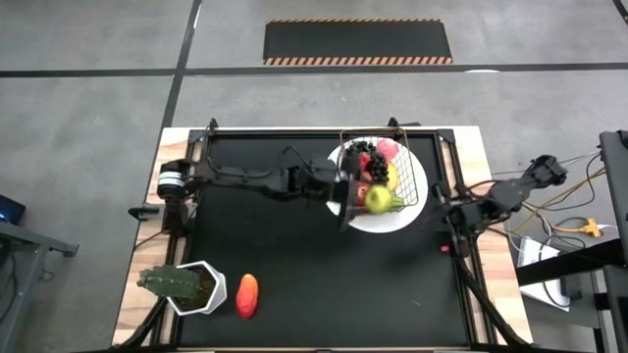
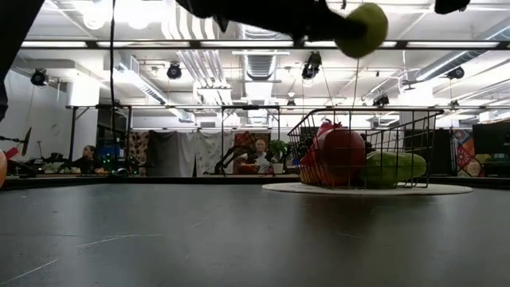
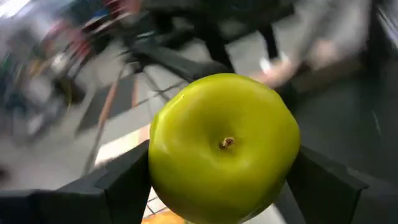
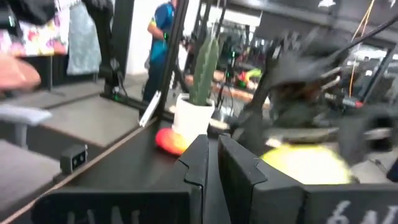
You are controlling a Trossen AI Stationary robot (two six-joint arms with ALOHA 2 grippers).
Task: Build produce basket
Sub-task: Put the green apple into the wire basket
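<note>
A smooth, glossy green apple sits clamped between the left claw's spread dark fingers, arm stretched level above the wire-mesh basket of produce on a round white plate; beyond, the right claw rests closed, empty, at the matte black table's edge

A black-topped table carries a white plate near its far right corner, and a potted cactus beside a red-orange fruit at its near left corner.
</note>
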